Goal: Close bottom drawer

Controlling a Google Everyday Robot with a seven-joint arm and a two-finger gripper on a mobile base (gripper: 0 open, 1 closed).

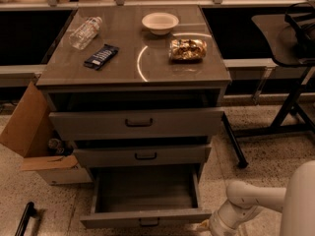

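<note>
The bottom drawer is the lowest of the grey cabinet's three drawers. It is pulled far out and its box is empty. Its low flat front has a small dark pull at the centre. My white arm comes in from the bottom right. My gripper is at the picture's bottom edge, just right of the drawer front's right corner and close to it. Most of the gripper is cut off by the edge.
The top drawer and middle drawer stand slightly out. On the cabinet top lie a water bottle, a dark bar, a white bowl and a snack bag. A cardboard box stands left, a black stand right.
</note>
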